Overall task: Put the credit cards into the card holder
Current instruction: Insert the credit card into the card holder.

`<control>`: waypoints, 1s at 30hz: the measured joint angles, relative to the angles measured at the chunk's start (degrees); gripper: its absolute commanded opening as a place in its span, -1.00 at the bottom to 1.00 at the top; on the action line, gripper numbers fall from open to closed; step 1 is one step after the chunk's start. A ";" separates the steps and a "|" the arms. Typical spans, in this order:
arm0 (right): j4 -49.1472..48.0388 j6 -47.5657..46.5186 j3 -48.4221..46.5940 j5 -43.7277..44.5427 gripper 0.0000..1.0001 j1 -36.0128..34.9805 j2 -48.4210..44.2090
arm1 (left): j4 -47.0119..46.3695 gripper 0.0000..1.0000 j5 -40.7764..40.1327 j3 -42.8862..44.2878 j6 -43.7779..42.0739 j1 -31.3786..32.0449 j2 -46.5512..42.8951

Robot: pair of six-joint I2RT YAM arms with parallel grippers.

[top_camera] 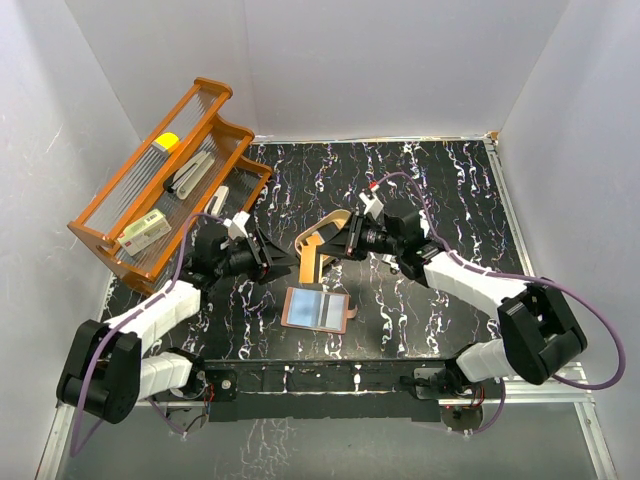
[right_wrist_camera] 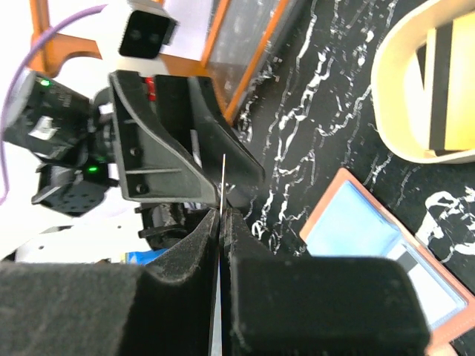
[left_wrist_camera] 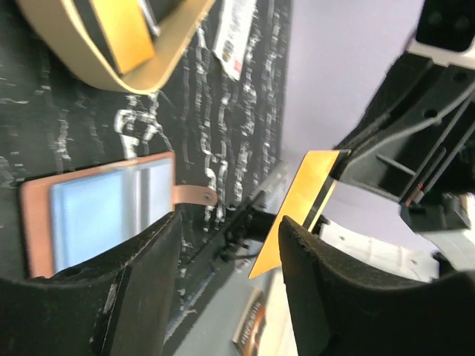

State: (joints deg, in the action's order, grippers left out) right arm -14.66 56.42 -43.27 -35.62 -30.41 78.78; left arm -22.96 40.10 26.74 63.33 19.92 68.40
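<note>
At the far left, an orange wire rack (top_camera: 165,180) stands tilted on the black marbled surface (top_camera: 440,190), with a cream box (top_camera: 145,232) on its lower shelf. The left arm (top_camera: 150,310) runs from its base at the near left corner toward the centre, its forearm low and its wrist pointing right. The left tool (top_camera: 283,262) stands half open and has hold of nothing; in the left wrist view its two dark fingers (left_wrist_camera: 141,282) frame a broad gap. An orange card (left_wrist_camera: 300,211) hangs in the air at the right side of that gap, close to the right-hand finger; whether it touches that finger cannot be told. Behind the two tools lies a tan oval tray (top_camera: 340,216), and a second orange card (left_wrist_camera: 122,30) with a dark stripe rests in it. A white card (left_wrist_camera: 237,33) with red print lies on the surface just to the right of the tray. The card holder (top_camera: 317,308) lies open and flat nearer the bases, below both tools, strap tab to the right; its inner pockets look pale blue, and whether a card sits in them cannot be told. The right arm (top_camera: 470,280) reaches in from the near right corner, wrist pointing left. The right tool (top_camera: 335,245) is clamped tight on the orange card, seen edge-on between its fingers (right_wrist_camera: 185,252), and directly faces the left tool.
</note>
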 measured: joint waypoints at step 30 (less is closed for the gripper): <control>5.29 -6.34 7.72 11.21 -1.00 -8.15 7.21 | 17.42 -0.99 -6.91 -3.54 -16.41 0.00 9.64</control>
State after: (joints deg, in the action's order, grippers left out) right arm -9.37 50.09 -35.55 -24.40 -38.57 86.00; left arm -5.54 33.19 23.20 46.92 19.92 78.04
